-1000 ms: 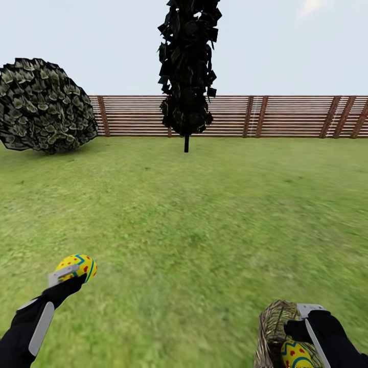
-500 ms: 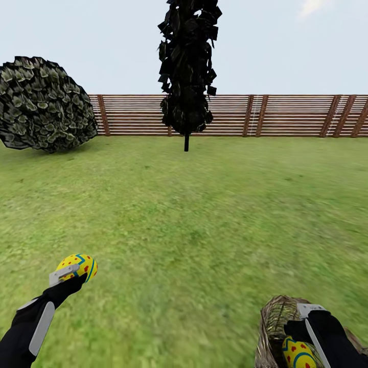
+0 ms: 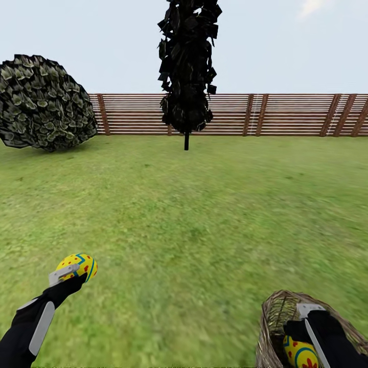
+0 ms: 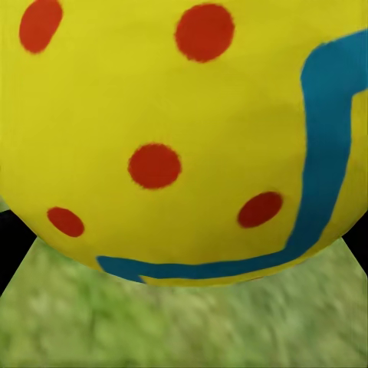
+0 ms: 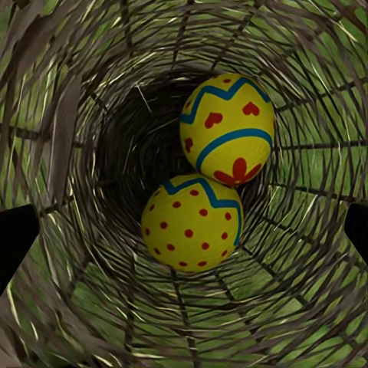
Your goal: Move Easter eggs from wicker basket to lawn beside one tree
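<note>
A: Head view, status?
B: Left claw raised over short green lawn, clamped on yellow egg with red dots and blue zigzag. Right claw lowered into small brown open-weave wicker basket at lower right; yellow egg with blue arc and red marks inside, beside the wrist. Narrow dark cypress, round mottled bush and brown slatted wooden fence far across the grass.

A: Left wrist view?
B: Dotted egg close up between two dark fingertips, blurred grass beneath.

A: Right wrist view?
B: Looking down into basket. Two eggs at the bottom, touching: red-dotted egg and heart-and-flower egg. Dark fingertips wide apart at the frame edges, gripping nothing.
</note>
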Controlling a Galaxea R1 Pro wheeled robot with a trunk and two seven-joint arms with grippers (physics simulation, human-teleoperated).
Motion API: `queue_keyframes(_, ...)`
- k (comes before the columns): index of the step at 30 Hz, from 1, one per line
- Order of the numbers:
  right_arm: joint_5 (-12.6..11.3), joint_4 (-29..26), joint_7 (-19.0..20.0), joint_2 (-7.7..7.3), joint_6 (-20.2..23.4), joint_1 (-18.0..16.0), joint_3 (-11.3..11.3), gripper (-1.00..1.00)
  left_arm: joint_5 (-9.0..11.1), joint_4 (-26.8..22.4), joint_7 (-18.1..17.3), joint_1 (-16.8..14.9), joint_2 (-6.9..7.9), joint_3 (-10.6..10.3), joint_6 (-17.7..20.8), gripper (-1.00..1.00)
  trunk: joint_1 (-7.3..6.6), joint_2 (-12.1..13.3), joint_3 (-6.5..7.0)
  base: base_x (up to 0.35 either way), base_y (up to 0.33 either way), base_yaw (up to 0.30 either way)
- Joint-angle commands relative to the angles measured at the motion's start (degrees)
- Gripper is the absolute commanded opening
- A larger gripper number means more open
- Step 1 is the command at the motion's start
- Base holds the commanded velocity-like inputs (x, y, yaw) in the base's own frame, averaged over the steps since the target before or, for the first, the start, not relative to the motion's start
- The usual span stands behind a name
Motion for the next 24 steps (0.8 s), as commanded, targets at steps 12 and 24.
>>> queue_keyframes(12,0.52,-0.06,0.37,0.01,0.26,-0.03,-0.04,1.0,0.28,-0.06,-0.21,-0.06,-0.02,0.12,0.36,-1.0,2.63,-4.85,-2.21,0.0,0.0,0.0)
queue_keyframes(24,0.53,-0.06,0.37,0.09,0.26,-0.03,0.03,1.0,0.28,-0.33,-0.21,-0.03,-0.02,0.12,0.36,-1.0,5.27,-9.66,-4.37,0.0,0.0,0.0)
